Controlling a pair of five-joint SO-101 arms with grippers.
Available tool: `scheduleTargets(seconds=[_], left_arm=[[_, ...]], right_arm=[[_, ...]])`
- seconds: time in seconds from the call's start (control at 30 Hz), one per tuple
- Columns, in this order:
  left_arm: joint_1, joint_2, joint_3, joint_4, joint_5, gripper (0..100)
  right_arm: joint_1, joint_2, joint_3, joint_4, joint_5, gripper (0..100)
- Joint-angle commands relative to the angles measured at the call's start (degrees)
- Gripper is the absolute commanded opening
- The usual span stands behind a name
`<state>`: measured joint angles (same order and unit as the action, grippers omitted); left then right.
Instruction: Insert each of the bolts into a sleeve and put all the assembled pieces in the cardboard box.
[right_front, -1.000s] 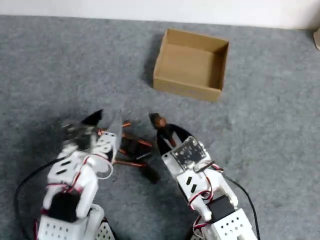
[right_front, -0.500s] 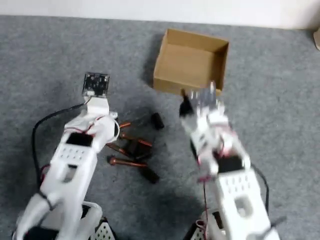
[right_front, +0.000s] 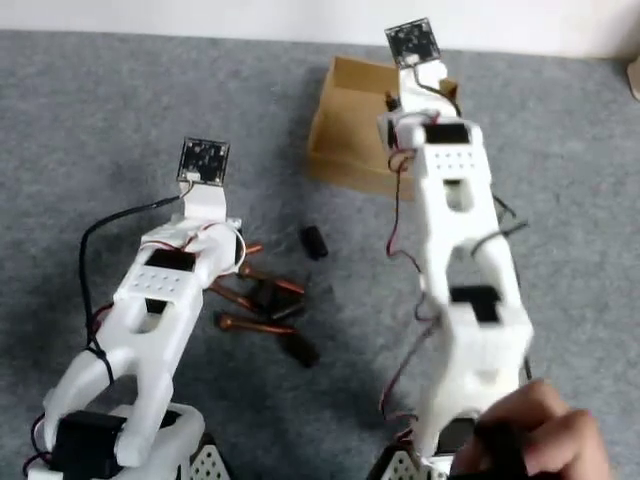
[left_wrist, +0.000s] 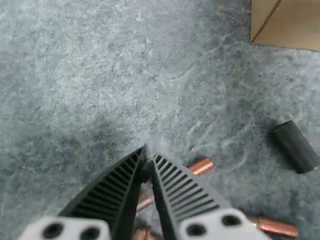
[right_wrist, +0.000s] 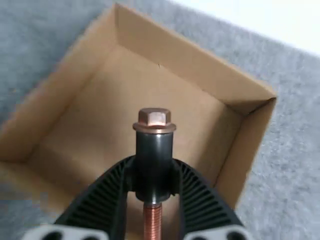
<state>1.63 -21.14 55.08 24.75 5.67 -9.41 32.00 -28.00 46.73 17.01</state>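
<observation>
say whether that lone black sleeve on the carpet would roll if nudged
The black sleeve is a short cylinder lying on its side, so a sideways nudge could roll it. The fuzzy grey carpet probably stops it quickly. It looks rigid.

Bolt (right_wrist: 154, 118) in sleeve (right_wrist: 153, 160) over cardboard box (right_wrist: 165, 45)
</observation>
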Motion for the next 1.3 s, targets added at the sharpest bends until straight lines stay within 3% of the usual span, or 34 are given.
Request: scheduleTargets(seconds=[0.0, 0.3, 0.47, 0.8, 1.27], left_arm=[[-0.40, -0.13, -2.86, -1.14, 0.53, 1], [-0.40, -0.22, -2.86, -1.14, 0.53, 1], [-0.31, -0.31, -2.86, -1.14, 0.70, 1], [-0.31, -0.13, -2.86, -1.14, 0.53, 1], [-0.31, -0.13, -2.86, -1.14, 0.53, 1]], right_arm=[[1.54, 10.15, -22.11, 5.14, 0.44, 0.5], [1.71, 30.37, -56.04, 19.12, 0.44, 0.5], [0.66, 36.53, -67.12, 23.34, 0.44, 0.7], [0.75, 39.96, -69.67, 29.85, 0.44, 1.0], [0.48, 39.96, -69.49, 30.20, 0.44, 1.0]])
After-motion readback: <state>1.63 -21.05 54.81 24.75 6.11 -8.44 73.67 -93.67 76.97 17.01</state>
